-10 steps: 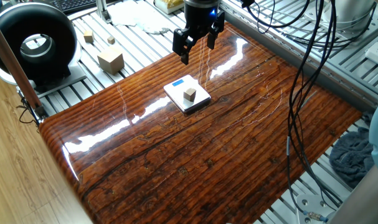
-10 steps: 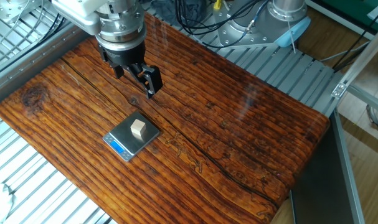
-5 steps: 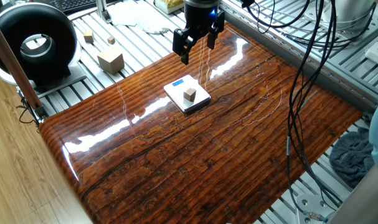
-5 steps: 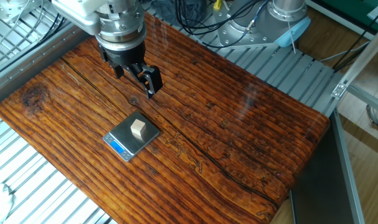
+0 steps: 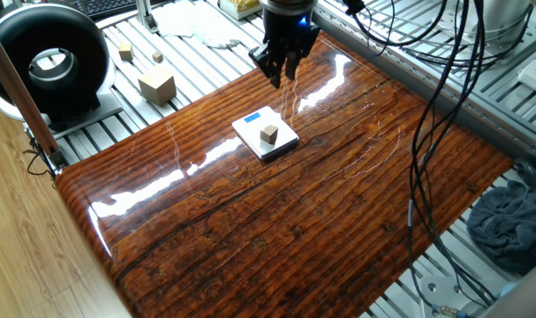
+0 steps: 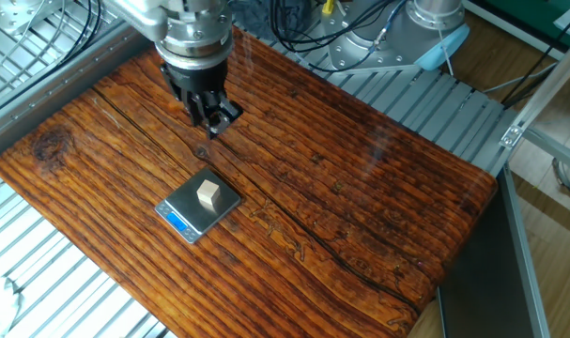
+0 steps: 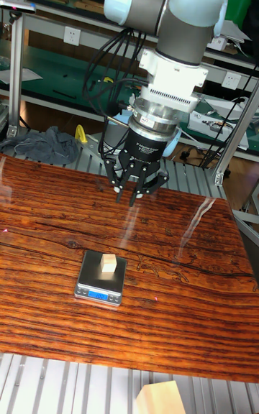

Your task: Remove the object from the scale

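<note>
The object [image 5: 268,133] is a tiny tan wooden cube resting in the middle of the scale [image 5: 250,129], a thin white square pad with a blue strip along its far edge. Both also show in the other fixed view, object [image 6: 207,193] on scale [image 6: 184,215], and in the tall fixed view, object [image 7: 108,263] on scale [image 7: 89,279]. My gripper [image 5: 281,71] hangs above the wooden table behind the scale, apart from it. Its fingers point down, open and holding nothing [image 6: 215,122] [image 7: 129,195].
A larger pale wooden block [image 5: 157,84] and two small cubes [image 5: 125,53] lie on the metal slats at the back left, beside a black round device [image 5: 47,62]. Cables [image 5: 426,132] hang on the right. The larger block [image 7: 158,396] also shows at the near edge of the tall fixed view.
</note>
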{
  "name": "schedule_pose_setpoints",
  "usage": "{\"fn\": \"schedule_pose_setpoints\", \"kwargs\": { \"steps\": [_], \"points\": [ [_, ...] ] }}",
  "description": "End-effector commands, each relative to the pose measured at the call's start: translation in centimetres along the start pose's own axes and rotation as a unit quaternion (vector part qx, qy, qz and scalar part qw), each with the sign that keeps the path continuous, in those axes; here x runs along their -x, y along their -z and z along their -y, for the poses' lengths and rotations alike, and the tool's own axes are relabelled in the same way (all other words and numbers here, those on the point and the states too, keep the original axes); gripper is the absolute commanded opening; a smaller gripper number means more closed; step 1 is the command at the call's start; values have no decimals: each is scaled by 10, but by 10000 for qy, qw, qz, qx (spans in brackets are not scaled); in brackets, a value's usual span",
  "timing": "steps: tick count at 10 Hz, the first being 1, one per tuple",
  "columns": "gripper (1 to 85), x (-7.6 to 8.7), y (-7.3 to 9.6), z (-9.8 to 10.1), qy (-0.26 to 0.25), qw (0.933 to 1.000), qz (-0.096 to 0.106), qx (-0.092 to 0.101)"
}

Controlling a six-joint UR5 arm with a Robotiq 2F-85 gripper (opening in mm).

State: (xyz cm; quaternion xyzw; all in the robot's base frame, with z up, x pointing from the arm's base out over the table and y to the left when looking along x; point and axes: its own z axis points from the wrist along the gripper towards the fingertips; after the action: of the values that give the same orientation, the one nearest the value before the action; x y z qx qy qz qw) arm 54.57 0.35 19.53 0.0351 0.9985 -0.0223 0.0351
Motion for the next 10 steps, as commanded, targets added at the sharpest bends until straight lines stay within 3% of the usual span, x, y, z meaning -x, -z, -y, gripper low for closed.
{"fn": "schedule_pose_setpoints", "kwargs": {
  "steps": [1, 3, 5, 6, 10],
  "points": [
    [10, 20, -9, -9, -84, 9998, 51, 183],
    [10, 16, -20, -13, 82, 9986, -388, 355],
    [10, 4, -31, -10, 164, 9957, -871, 254],
    [10, 3, -35, -10, 166, 9948, -971, 256],
    [10, 23, -66, -11, 284, 9963, -756, 292]
  ]
}}
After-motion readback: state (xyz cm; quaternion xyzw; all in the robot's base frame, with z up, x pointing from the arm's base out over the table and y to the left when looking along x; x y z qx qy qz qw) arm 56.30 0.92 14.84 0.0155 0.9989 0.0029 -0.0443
